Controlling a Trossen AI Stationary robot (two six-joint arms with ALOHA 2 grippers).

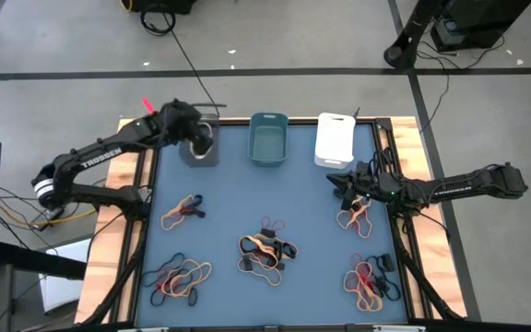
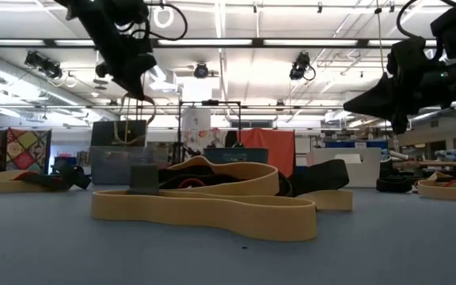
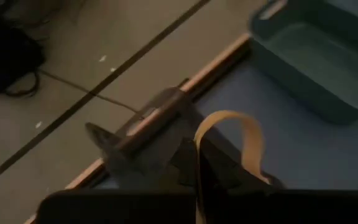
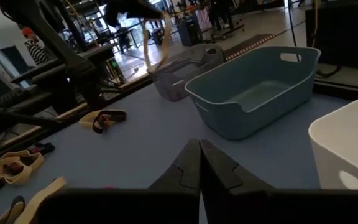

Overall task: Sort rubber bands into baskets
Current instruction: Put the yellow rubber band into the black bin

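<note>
My left gripper is over the dark grey basket at the table's far left, shut on a tan rubber band. The teal basket and the white basket stand beside it along the far edge. My right gripper is shut with nothing in it, hovering near the white basket above a small pile of rubber bands. More piles of tan, black and red bands lie on the blue mat. My left gripper pinches the tan band between its two fingers at one end of the loop. The fingers slant down from the table's left side. The rest of the loop hangs free below the gripper, clear of the table, above the dark grey basket.
Further band piles lie at the left, near left and near right. A wooden frame borders the mat. Black cables run along the right side.
</note>
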